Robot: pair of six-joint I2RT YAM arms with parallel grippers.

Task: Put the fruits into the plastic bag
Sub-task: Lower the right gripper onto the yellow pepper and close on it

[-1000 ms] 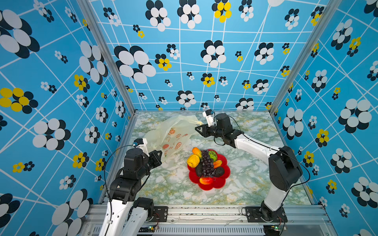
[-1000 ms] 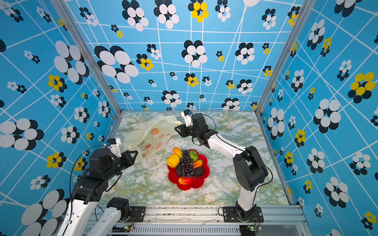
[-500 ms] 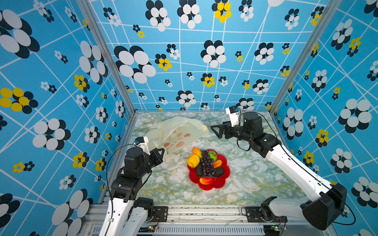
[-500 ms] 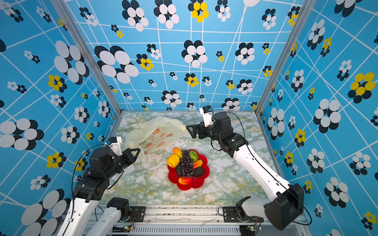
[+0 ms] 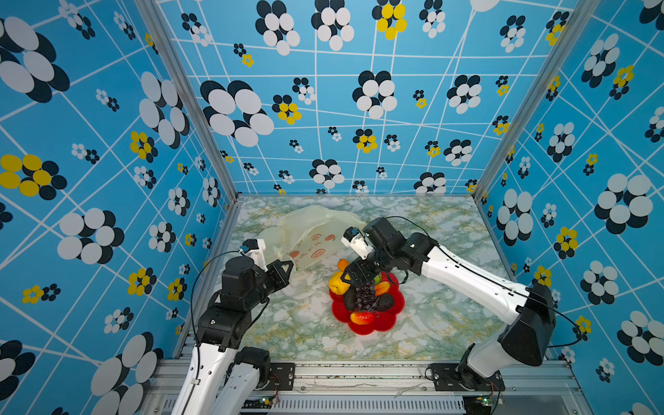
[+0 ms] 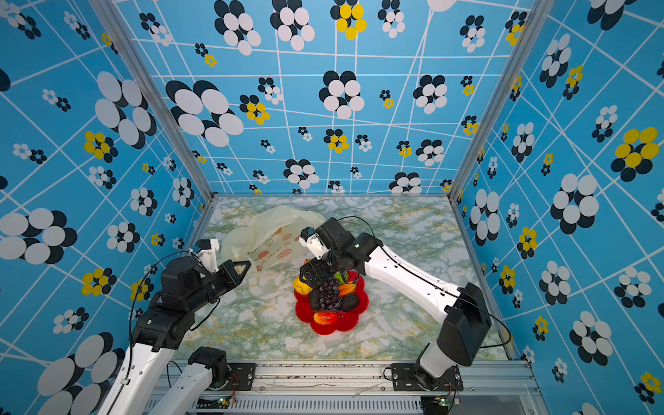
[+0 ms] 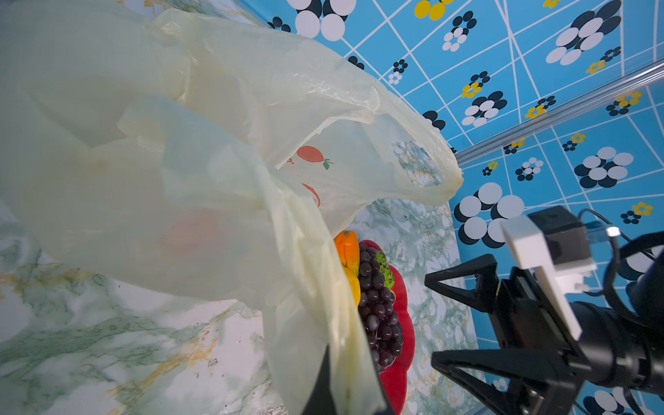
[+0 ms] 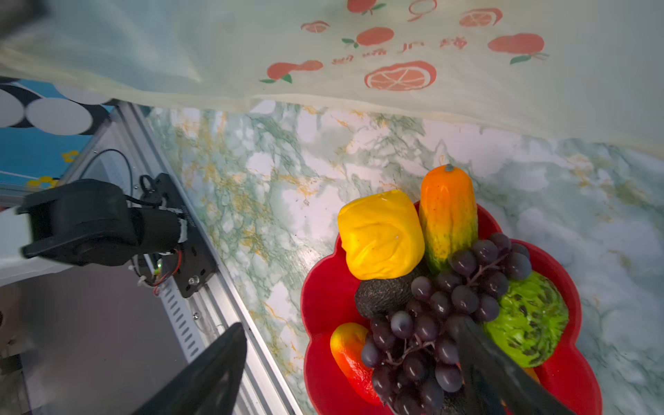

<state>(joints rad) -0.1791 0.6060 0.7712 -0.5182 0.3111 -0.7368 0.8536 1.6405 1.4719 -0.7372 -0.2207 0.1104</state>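
Nearest the robot's bases, the red flower-shaped plate [image 5: 382, 323] sits on the marbled surface [image 5: 305, 323] and carries all the fruits [image 8: 431, 287] in one heap. The dark grape bunch [image 5: 365, 296] lies on top between two avocados [image 5: 385, 302], with a red-yellow mango [image 5: 361, 317] at the near rim. A yellow fruit [image 8: 381, 233] and an orange-green mango [image 8: 447, 215] lie at the far rim, and a green round fruit [image 8: 528, 319] sits beside the grapes. None has gone into the bag yet, I judge. The right pincer [image 7: 431, 319] hangs just above this heap with its jaws spread wide and nothing between them. In the right wrist view one finger reaches down at the grapes and the other stands off the plate's side, which reads as lining up a first pick, likely the bunch since it lies uppermost. Left of the plate, the left pincer [image 5: 288, 267] is closed tight on a corner of the plastic bag [image 5: 312, 233], and in the left wrist view the film runs straight down into its fingers. That hold lifts the edge off the surface, probably to keep a mouth open toward the plate. Farther back the rest of the bag slumps on the surface just beyond the plate's far rim, printed side up. No fruit shows inside it, though the cloudy film hides part of the interior.
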